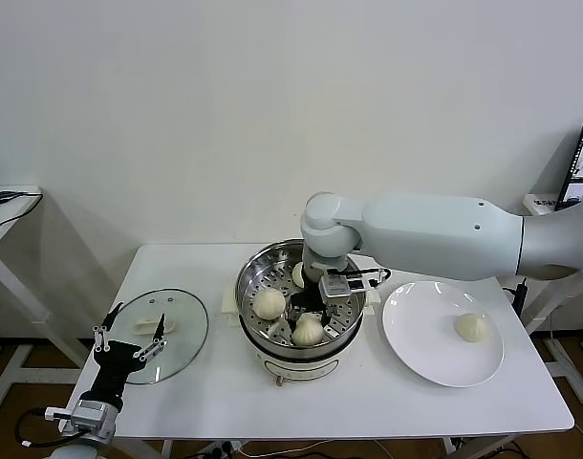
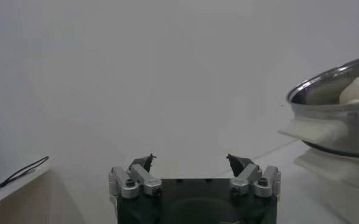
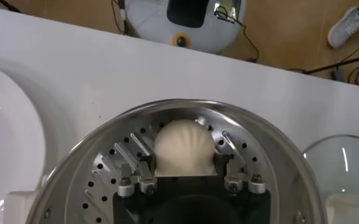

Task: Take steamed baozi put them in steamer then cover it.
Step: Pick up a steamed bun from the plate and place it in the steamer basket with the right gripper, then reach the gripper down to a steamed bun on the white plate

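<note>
Steel steamer (image 1: 301, 304): mid table (image 1: 215, 382), three baozi in it I count
Right gripper (image 3: 185, 164): fingers clamped on front baozi (image 3: 184, 148)
Left gripper (image 2: 193, 165): fingers apart, by lid (image 1: 162, 333)
Plate (image 1: 442, 333): one baozi (image 1: 471, 327)

Bright even light, soft shadows, sharp

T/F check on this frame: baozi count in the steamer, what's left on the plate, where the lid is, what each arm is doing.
1. Three baozi are in the steamer. True.
2. The plate is empty. False: one baozi remains on it.
3. The glass lid covers the steamer. False: it lies on the table, on the robot's left.
4. The right gripper is inside the steamer, fingers on either side of a baozi. True.
5. The left gripper holds the lid. False: it is open and empty.
</note>
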You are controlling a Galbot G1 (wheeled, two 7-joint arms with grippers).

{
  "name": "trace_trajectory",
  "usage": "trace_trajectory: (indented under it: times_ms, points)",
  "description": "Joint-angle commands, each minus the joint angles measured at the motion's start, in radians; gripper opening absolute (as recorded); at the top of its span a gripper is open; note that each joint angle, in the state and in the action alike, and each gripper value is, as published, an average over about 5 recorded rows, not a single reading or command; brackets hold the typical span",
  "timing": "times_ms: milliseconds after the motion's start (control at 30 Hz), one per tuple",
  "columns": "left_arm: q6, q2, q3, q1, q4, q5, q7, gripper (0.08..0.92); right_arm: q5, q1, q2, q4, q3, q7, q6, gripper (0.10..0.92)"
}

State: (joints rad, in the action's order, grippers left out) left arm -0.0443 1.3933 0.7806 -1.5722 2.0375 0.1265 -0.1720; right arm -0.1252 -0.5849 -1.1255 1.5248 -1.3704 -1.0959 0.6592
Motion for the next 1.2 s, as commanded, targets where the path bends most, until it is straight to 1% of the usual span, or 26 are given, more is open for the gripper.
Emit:
trace_trajectory:
  times_ms: [33, 200, 267, 433, 667, 767, 867, 933, 1033, 1200]
  points:
    - [-0.001, -0.001, 0.0, 0.0, 0.001, 0.0, -0.003, 0.823, -0.001, 0.009, -0.004, -0.006, 0.002, -0.009, -0.007, 0.673]
    - [-0.001, 0.0, -0.004, 0.002, -0.003, 0.0, -0.003, 0.823, -0.003, 0.007, 0.003, -0.01, 0.014, -0.003, -0.018, 0.785]
    - [-0.001, 0.001, -0.005, 0.002, -0.004, 0.001, -0.003, 0.823, 0.003, 0.003, 0.013, -0.021, 0.027, -0.001, -0.021, 0.812]
    - [-0.001, 0.001, -0.01, 0.0, 0.002, 0.002, -0.002, 0.823, 0.055, -0.046, 0.078, -0.063, 0.08, -0.006, -0.025, 0.822]
    - [0.0, 0.004, -0.024, -0.004, 0.01, 0.012, 0.0, 0.823, 0.262, -0.186, 0.271, -0.127, 0.082, -0.022, -0.093, 0.823]
    - [-0.001, 0.004, -0.031, -0.004, 0.011, 0.016, 0.0, 0.823, 0.358, -0.192, 0.381, -0.144, 0.076, -0.035, -0.174, 0.823]
    - [0.0, 0.004, -0.036, -0.004, 0.015, 0.019, 0.001, 0.823, 0.473, -0.164, 0.502, -0.128, 0.075, -0.06, -0.316, 0.823]
    - [0.001, 0.004, -0.04, -0.004, 0.017, 0.021, 0.001, 0.823, 0.506, -0.123, 0.58, -0.109, 0.097, -0.082, -0.423, 0.823]
    - [0.003, 0.002, -0.047, -0.003, 0.019, 0.024, 0.002, 0.823, 0.484, -0.055, 0.677, -0.086, 0.129, -0.11, -0.554, 0.823]
    - [0.006, 0.002, -0.058, 0.001, 0.021, 0.027, 0.003, 0.823, 0.388, 0.076, 0.761, -0.1, 0.196, -0.14, -0.654, 0.823]
